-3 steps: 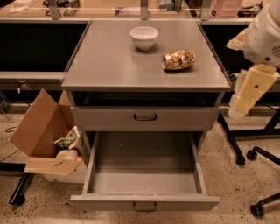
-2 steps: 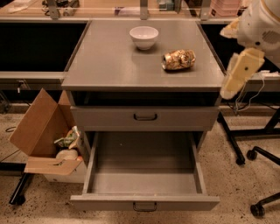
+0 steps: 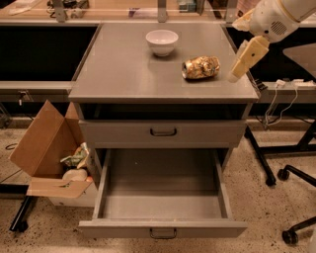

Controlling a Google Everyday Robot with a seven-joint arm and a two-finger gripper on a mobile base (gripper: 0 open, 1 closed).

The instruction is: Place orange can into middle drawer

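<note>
Dim, warm-lit workshop corner around a grey cabinet (image 3: 123,69)

Speckled terrazzo floor (image 3: 276,212) below. An open cardboard box (image 3: 39,143) of scraps sits just left of the cabinet, black wheeled chair legs (image 3: 291,173) stand to its right, and a wooden bench (image 3: 113,7) runs behind (the gripper (image 3: 237,71) hangs over the cabinet top's right edge).

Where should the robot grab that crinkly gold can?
Probably around its middle, coming down from above. The orange can lies on its side, long way left to right, so its sides face front and back. The gripper hangs just right of it.
</note>
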